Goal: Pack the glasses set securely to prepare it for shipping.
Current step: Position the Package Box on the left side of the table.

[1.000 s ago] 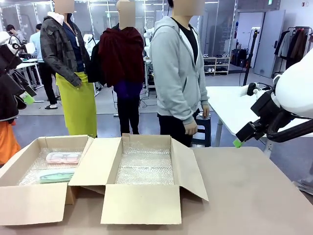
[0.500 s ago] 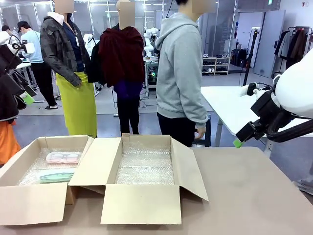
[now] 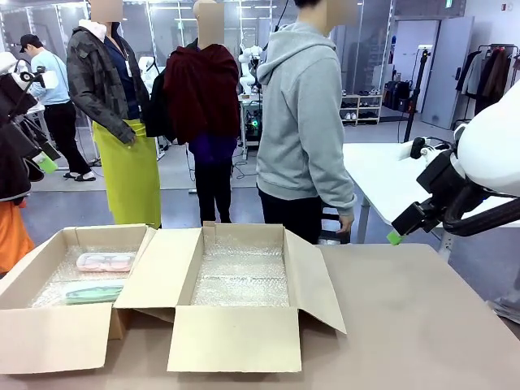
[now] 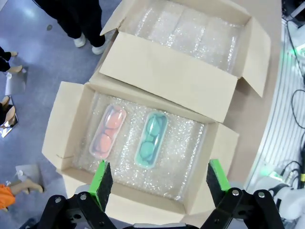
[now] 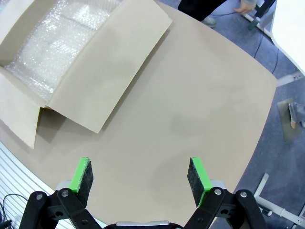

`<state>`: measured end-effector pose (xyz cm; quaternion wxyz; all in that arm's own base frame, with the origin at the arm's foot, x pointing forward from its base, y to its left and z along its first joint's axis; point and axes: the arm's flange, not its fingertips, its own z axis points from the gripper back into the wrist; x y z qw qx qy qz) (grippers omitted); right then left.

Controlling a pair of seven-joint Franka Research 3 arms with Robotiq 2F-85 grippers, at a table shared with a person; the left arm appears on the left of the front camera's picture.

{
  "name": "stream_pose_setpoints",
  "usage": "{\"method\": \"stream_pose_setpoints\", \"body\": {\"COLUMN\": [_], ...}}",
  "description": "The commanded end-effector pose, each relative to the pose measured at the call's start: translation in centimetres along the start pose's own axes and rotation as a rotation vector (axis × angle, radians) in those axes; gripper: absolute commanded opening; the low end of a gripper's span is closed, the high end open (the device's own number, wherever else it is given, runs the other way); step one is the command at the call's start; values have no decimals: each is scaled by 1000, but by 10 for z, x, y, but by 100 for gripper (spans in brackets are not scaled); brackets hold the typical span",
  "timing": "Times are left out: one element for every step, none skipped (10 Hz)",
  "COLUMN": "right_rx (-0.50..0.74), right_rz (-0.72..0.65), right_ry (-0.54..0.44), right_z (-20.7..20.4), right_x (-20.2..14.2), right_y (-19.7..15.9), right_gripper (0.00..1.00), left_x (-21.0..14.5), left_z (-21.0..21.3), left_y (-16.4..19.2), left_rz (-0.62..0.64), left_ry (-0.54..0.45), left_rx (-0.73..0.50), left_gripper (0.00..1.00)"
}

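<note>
The pink case (image 4: 106,130) and the green case (image 4: 151,139) lie side by side on bubble wrap in 1 cardboard box (image 4: 63,125). The left end effector (image 4: 161,177) hangs above them, released. The right end effector (image 5: 138,174) is released over the bare bench (image 5: 190,105).
</note>
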<state>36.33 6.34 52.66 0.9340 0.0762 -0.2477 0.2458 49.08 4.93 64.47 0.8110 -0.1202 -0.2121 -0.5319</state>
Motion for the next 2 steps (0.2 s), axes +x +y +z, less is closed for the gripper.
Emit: {"method": "stream_pose_setpoints", "body": {"right_rx": [-7,-7], "right_rz": [-13,-13], "right_ry": [11,11], "right_z": [2,2], "right_x": [0,0], "right_y": [2,2], "right_gripper": [100,100], "left_x": [-1,-1], "left_z": [1,1], "left_y": [0,0], "left_rz": [-10,-10], "left_ry": [8,8], "left_rx": [12,12], "left_gripper": [100,100]}}
